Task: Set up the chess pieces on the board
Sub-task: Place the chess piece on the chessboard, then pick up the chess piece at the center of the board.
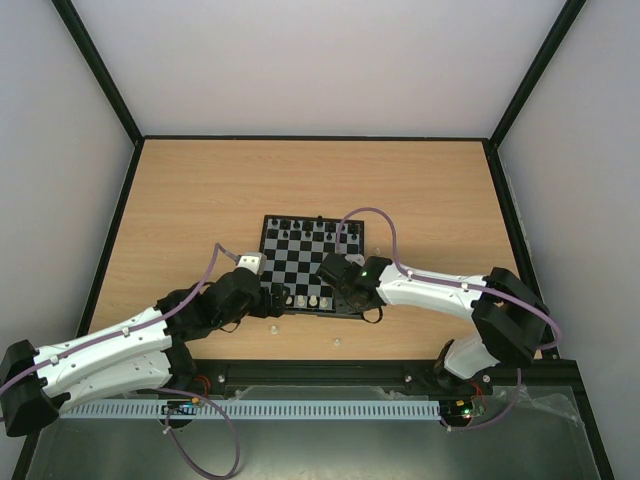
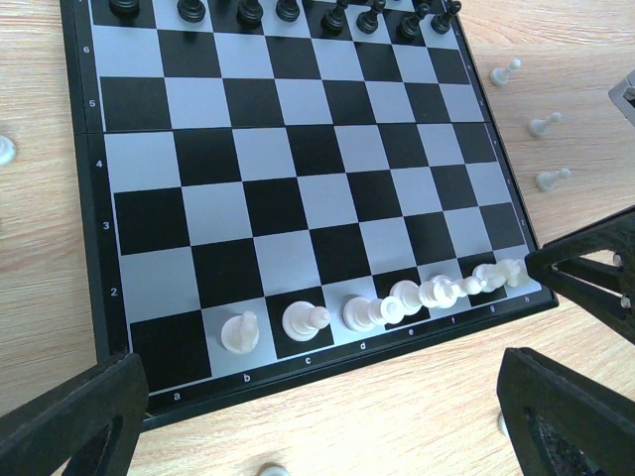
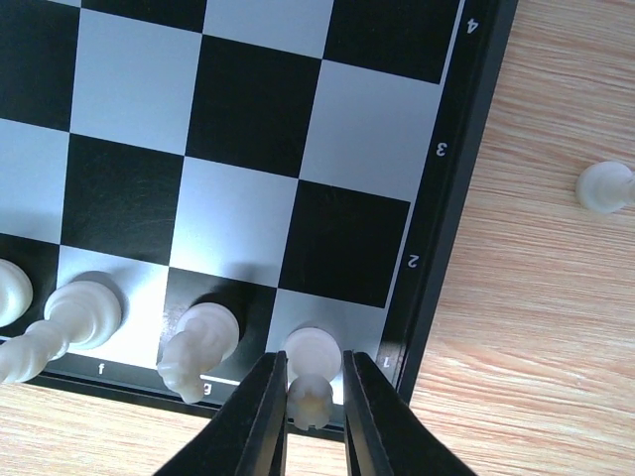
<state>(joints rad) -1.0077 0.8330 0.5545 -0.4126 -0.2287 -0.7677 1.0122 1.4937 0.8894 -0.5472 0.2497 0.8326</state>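
Right tool pinching white piece on board corner square; left tool spread wide.

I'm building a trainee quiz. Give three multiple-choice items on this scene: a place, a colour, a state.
1. Where is the white piece between the right tool's fingers? A corner square h1; B a centre square; C square a8.
2. The far-row pieces are: A white; B black; C red.
3. The left tool is: A open, empty; B shut on a pawn; C unseen.
Key: A, it stands in the board's corner beside g; B, dark row at the far edge; A, fingers wide apart, nothing between.
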